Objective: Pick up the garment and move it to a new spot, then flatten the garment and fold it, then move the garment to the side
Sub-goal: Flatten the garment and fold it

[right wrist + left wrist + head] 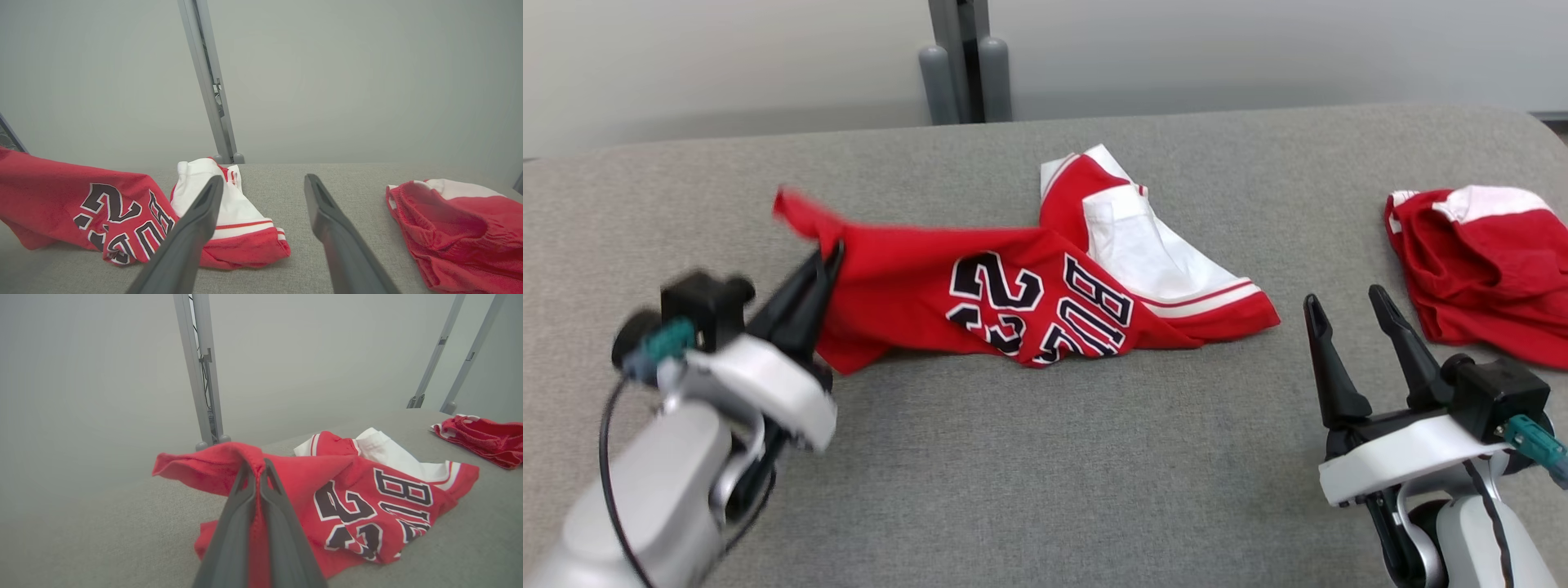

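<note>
The left gripper pinches the red jersey's raised edge. The right gripper hovers open above the grey table.

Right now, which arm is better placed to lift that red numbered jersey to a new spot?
Left. The left gripper is shut on a raised fold of the red jersey, with cloth pinched in its grip. The right gripper stands open over the grey table, apart from the jersey.
</note>
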{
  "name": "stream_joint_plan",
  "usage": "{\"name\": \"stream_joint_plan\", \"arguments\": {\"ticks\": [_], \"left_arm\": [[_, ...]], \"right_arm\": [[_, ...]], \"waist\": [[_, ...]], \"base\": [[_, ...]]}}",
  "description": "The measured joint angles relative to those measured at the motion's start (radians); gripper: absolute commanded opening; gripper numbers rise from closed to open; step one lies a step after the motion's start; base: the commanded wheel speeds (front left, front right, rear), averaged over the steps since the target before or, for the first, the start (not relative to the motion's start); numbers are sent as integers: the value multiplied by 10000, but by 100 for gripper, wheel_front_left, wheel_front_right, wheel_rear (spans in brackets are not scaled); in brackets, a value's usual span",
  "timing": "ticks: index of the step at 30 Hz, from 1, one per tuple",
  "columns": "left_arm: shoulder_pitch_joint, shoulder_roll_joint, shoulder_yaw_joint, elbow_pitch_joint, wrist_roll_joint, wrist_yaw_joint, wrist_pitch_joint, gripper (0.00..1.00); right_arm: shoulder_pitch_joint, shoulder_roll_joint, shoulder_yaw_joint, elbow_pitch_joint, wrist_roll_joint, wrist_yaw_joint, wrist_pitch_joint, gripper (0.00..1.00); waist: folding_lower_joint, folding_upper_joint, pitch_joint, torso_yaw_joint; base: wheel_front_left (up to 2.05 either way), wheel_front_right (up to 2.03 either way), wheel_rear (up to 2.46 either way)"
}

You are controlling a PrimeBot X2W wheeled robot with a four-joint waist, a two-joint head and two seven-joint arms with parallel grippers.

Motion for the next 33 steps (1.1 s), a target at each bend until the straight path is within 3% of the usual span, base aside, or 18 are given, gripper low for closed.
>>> {"name": "stream_joint_plan", "arguments": {"ticks": [6, 13, 27, 28, 29, 30, 31, 33], "left_arm": [[3154, 291, 779, -1918, 447, 777, 0, 0], [5124, -257, 1338, -2497, 790, 1081, -2, 0], [6120, -1726, 2123, -472, 999, 230, -2, 0], [6127, -1797, 2236, -314, 993, 201, -6, 16], [6137, -1860, 2309, -165, 999, 130, -17, 44], [6143, -1929, 2385, -42, 1007, 86, -17, 90], [6148, -2015, 2477, 102, 999, 21, -17, 100], [6187, -2157, 2665, 305, 993, -94, -17, 100]], "right_arm": [[349, 2, -17, 17, -21, 0, 134, 100], [524, 4, 75, -15, -48, 0, 313, 100], [561, 2, 127, -63, -109, 0, 437, 100], [560, 2, 119, -63, -109, 0, 437, 100], [559, 2, 125, -59, -109, 0, 437, 100], [558, 2, 117, -59, -109, 0, 437, 100], [558, 4, 119, -59, -109, 0, 437, 100], [559, 2, 105, -65, -107, 0, 437, 100]], "waist": [[0, 0, -486, 263], [0, 0, -835, 412], [-1, 0, -932, 334], [-1, 0, -936, 331], [0, 0, -935, 331], [0, 0, -935, 332], [0, 0, -937, 333], [-1, 0, -932, 344]], "base": [[0, 0, 0], [0, 0, 0], [0, 0, 0], [0, 0, 0], [0, 0, 0], [0, 0, 0], [0, 0, 0], [0, 0, 0]]}}
